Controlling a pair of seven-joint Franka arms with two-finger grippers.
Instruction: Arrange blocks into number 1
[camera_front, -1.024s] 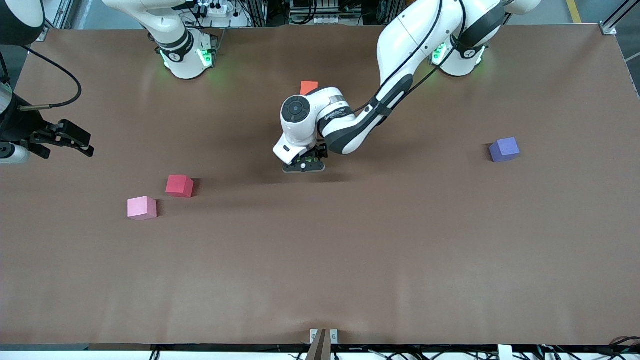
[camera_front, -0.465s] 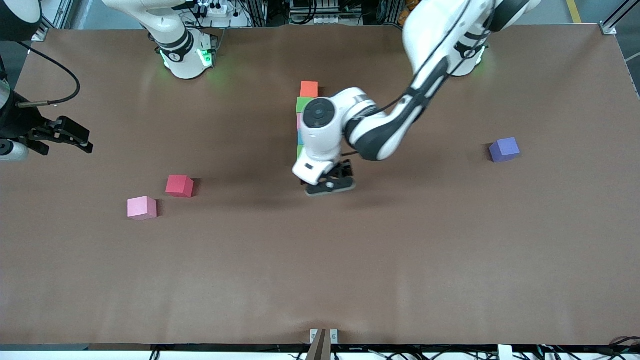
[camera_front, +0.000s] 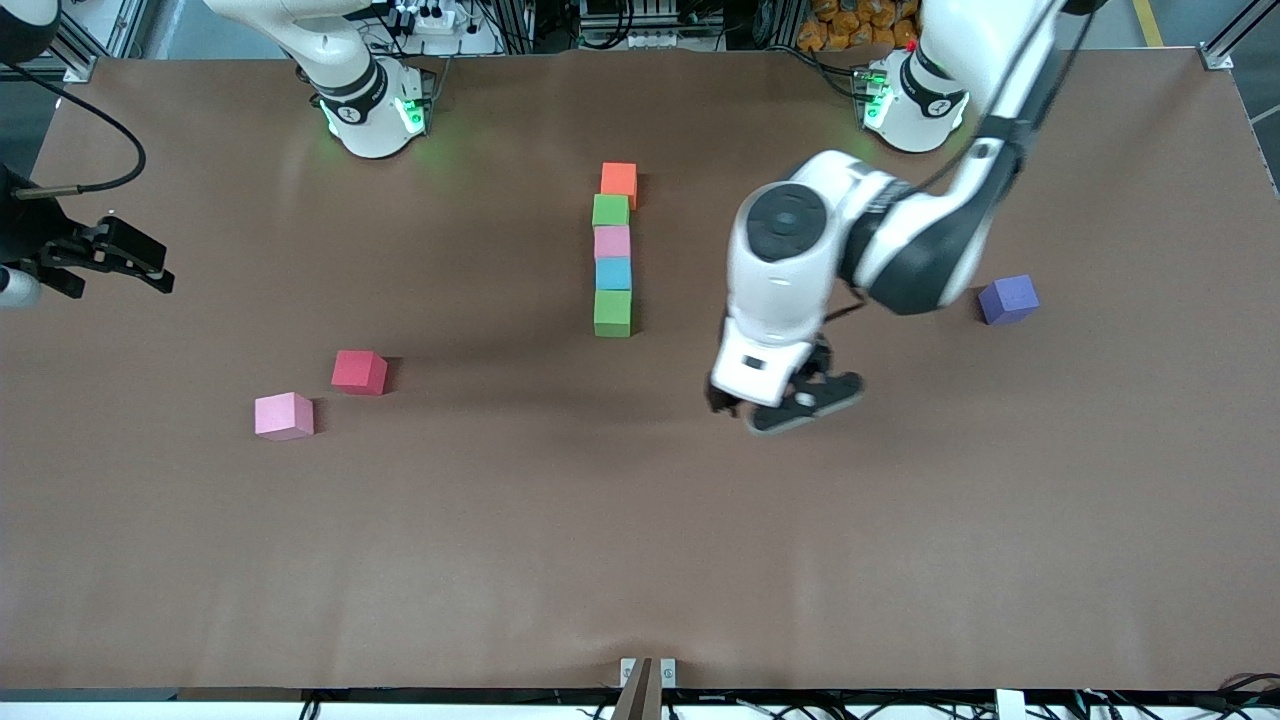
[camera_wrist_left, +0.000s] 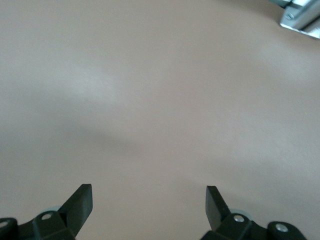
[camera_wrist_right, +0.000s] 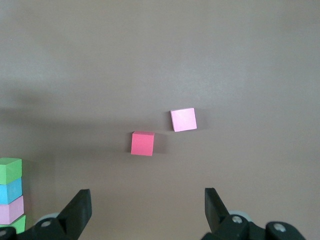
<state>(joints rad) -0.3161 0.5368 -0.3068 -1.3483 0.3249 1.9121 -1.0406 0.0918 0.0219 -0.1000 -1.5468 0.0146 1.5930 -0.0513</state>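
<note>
Five blocks stand in a column at mid-table: orange (camera_front: 618, 180) farthest from the camera, then green (camera_front: 610, 210), pink (camera_front: 612, 242), light blue (camera_front: 613, 273) and a second green block (camera_front: 612, 312) nearest. My left gripper (camera_front: 787, 404) (camera_wrist_left: 148, 192) hangs open and empty over bare table beside the column, toward the left arm's end. A purple block (camera_front: 1008, 299) lies alone past it. The red block (camera_front: 359, 371) (camera_wrist_right: 143, 143) and a second pink block (camera_front: 283, 415) (camera_wrist_right: 183, 119) lie toward the right arm's end. My right gripper (camera_front: 140, 266) (camera_wrist_right: 147, 195) waits open above that end.
The brown table (camera_front: 640, 540) is wide, with its front edge low in the front view. The right wrist view catches part of the column (camera_wrist_right: 10, 192) at its border. A metal bracket (camera_wrist_left: 300, 20) shows at a corner of the left wrist view.
My left gripper has risen from the column and swung toward the left arm's end, uncovering the five blocks with the green one at the near end. The right gripper drifted slightly.
</note>
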